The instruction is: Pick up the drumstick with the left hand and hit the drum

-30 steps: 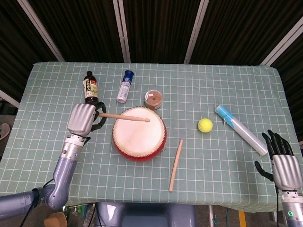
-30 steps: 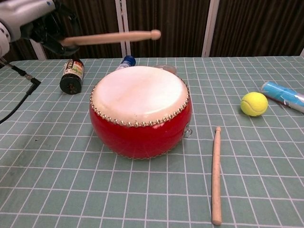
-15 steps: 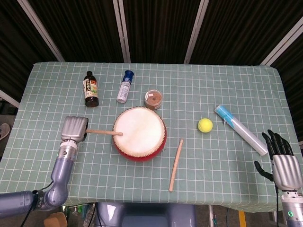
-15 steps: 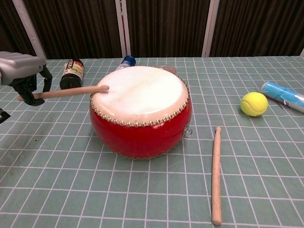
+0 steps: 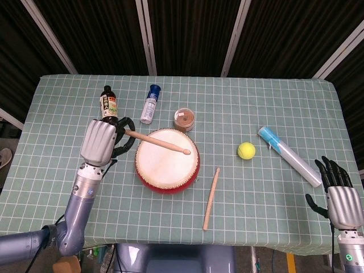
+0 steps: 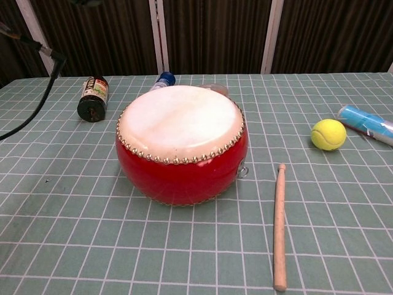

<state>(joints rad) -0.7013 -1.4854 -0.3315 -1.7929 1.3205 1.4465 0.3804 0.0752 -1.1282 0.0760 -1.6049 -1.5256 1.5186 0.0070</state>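
Observation:
A red drum (image 5: 167,160) with a pale skin (image 6: 180,120) stands mid-table. My left hand (image 5: 101,141) is raised left of it and grips a wooden drumstick (image 5: 156,141), whose tip hangs over the drum skin. In the chest view hand and stick are above the frame; only a black cable (image 6: 34,104) shows. A second drumstick (image 5: 211,198) (image 6: 279,226) lies on the cloth right of the drum. My right hand (image 5: 339,190) hovers at the table's front right corner, fingers spread, holding nothing.
A dark sauce bottle (image 5: 108,106), a blue-capped bottle (image 5: 151,103) and a small brown jar (image 5: 184,119) lie behind the drum. A yellow tennis ball (image 5: 246,150) and a blue-capped clear tube (image 5: 288,156) sit to the right on the green checked cloth (image 5: 256,102).
My left hand struck low at the drum's left edge half a second ago, then rose again. The stick now points over the drum skin and has left the chest view.

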